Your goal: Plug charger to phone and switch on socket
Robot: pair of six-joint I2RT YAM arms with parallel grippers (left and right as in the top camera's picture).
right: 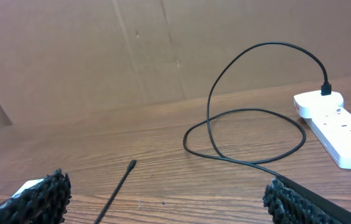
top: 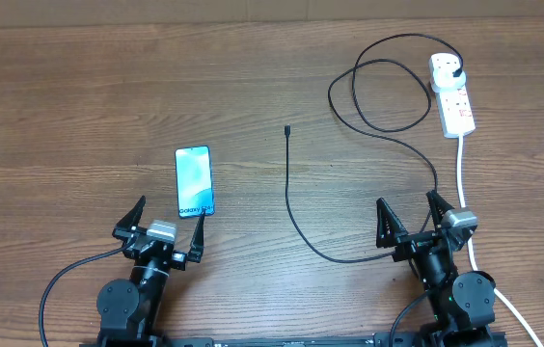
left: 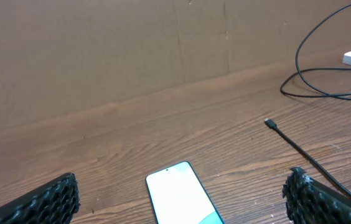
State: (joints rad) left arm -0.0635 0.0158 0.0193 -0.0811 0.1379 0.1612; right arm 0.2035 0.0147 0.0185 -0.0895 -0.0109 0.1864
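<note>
Wood-grain bench, brown, with long planks running left to right. A plain brown cardboard wall stands along the far edge, creases and seams visible in both wrist views. Lighting is even.

The phone lies flat on the left half of the bench, screen up, light blue with dark text at the near end. Its long side runs away from the arms. It sits just beyond the left arm, near end level with the tip of the arm's right-hand finger. In the left wrist view the phone lies between the two ribbed black fingers, touched by neither. Left jaws are spread wide, holding nothing.

The charger is a thin black cable. Its connector tip lies loose mid-bench, well apart from the phone and not plugged in. The cable runs toward the arms, curves right in front of the right arm, then loops up to a black plug.

The socket is a white strip with red markings at the far right of the bench. The plug sits in its far outlet. A thick white cord leaves its near end and passes the right arm on the outer side. I can't tell the switch position.

Right jaws are also wide open and empty, fingers at the frame's bottom corners. The cable loop and the socket lie ahead of them.
</note>
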